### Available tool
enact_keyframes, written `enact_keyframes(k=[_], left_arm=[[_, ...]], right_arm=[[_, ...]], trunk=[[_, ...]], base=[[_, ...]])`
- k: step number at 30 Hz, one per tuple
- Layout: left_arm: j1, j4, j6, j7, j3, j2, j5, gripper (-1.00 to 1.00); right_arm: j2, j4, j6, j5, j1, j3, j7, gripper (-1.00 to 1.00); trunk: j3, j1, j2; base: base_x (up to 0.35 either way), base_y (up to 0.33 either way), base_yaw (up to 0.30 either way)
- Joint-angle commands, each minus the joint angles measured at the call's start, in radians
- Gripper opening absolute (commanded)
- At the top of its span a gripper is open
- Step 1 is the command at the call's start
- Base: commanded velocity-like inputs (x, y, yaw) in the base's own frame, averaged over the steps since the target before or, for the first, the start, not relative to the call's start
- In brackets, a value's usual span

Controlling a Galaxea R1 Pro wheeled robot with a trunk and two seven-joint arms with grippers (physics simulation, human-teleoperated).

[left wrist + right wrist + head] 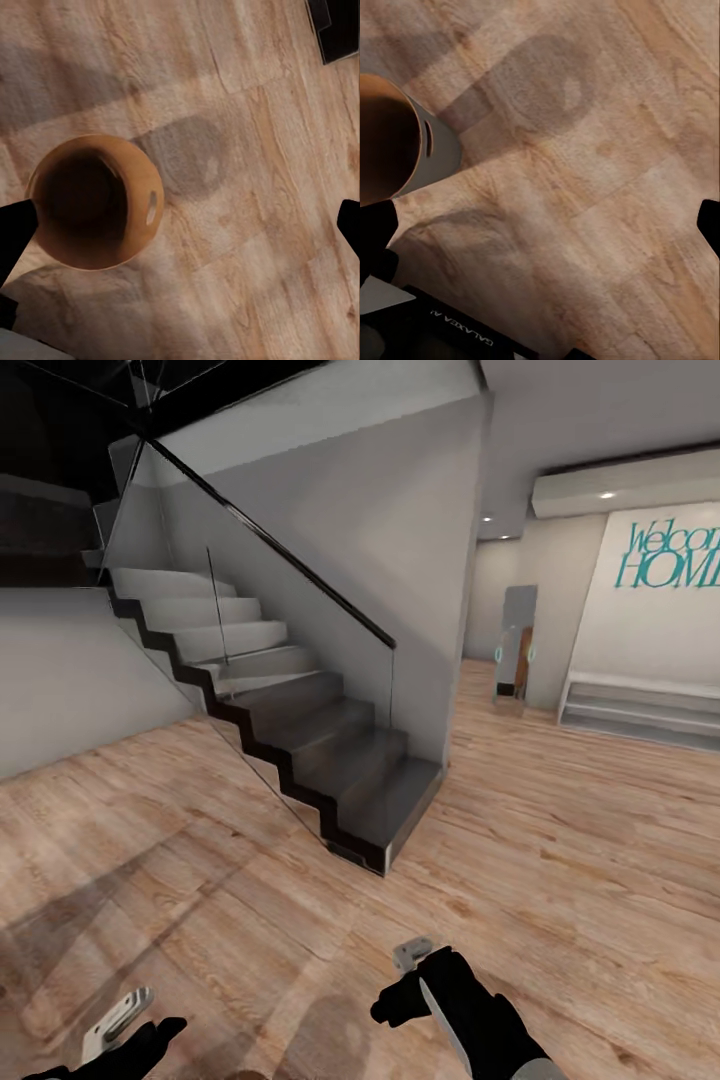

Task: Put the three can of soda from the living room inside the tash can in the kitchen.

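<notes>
Transit frame, hallway with stairs. Left hand [120,1025] and right hand [415,970] low at the near edge of the head view, both held over plank floor [560,860]. In each wrist view the dark fingertips sit at opposite edges with floor between, and in the left view the bin too: both spread apart, nothing held.

Bin [96,201] visible from the left wrist camera, seen from above: copper-brown inside, looks empty, standing upright on the floor. Right wrist camera catches its grey wall and a handle slot [429,140]. Appears to sit below and between the arms, close to the base; whether carried or just standing there, cannot tell. No cans in view.

Beyond the hands: staircase [300,710] with glass rail straight ahead, open passage to its right, "Welcome HOME" wall [665,555] and low bench further back.

Likely step: driving to fetch cans. To do it well: keep arms tucked and hands clear of the bottom stair tread, steer right of the staircase through the open passage, avoid nudging the bin with the base.
</notes>
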Motion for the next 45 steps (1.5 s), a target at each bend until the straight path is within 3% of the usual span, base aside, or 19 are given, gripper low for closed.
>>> enact_keyframes(k=[1,5,10,15,21,25,29,44,45], left_arm=[[0.0,0.001,0.0,-0.001,-0.001,0.0,0.0,1.0],[-0.001,0.002,0.0,0.0,-0.016,-0.007,0.007,1.0],[-0.003,0.002,0.003,-0.004,-0.018,-0.002,0.013,1.0],[-0.008,0.013,0.003,-0.007,-0.02,0.002,0.014,1.0],[-0.018,0.049,0.002,-0.008,-0.021,0.003,0.014,1.0],[-0.059,0.13,0.002,-0.008,-0.024,0.002,0.013,1.0],[-0.109,0.232,0.002,-0.008,-0.025,0.002,0.01,1.0],[-0.133,0.29,-0.002,0.003,-0.029,-0.008,0.007,1.0],[-0.136,0.294,-0.005,0.005,-0.048,-0.009,0.007,1.0]], right_arm=[[0.001,0.011,0.0,0.0,-0.005,0.0,0.0,1.0],[0.005,0.089,-0.002,-0.004,-0.045,-0.012,0.0,1.0],[0.006,0.136,-0.004,-0.009,-0.071,-0.087,0.0,1.0],[0.007,0.155,-0.008,-0.01,-0.08,-0.124,0.0,1.0],[0.02,0.186,-0.016,-0.009,-0.082,-0.132,0.0,1.0],[0.035,0.25,-0.053,-0.009,-0.083,-0.132,-0.003,1.0],[0.044,0.294,-0.085,-0.011,-0.084,-0.134,-0.075,1.0],[0.05,0.305,-0.091,-0.013,-0.083,-0.137,-0.108,1.0],[0.05,0.306,-0.091,-0.014,-0.083,-0.137,-0.109,1.0]], trunk=[[0.0,0.0,0.0],[0.0,0.0,0.0],[0.0,0.0,0.0],[0.0,0.0,0.0],[-0.013,0.015,-0.028],[-0.025,0.031,-0.056],[-0.038,0.046,-0.084],[-0.085,0.103,-0.189],[-0.088,0.107,-0.196]], base=[[0.0,0.0,0.298],[0.0,0.0,0.298],[0.0,0.0,0.298],[0.0,0.0,0.298],[0.0,0.0,0.298],[0.0,0.0,0.298],[0.0,0.0,0.298],[0.0,0.0,0.298],[0.0,0.0,0.297]])
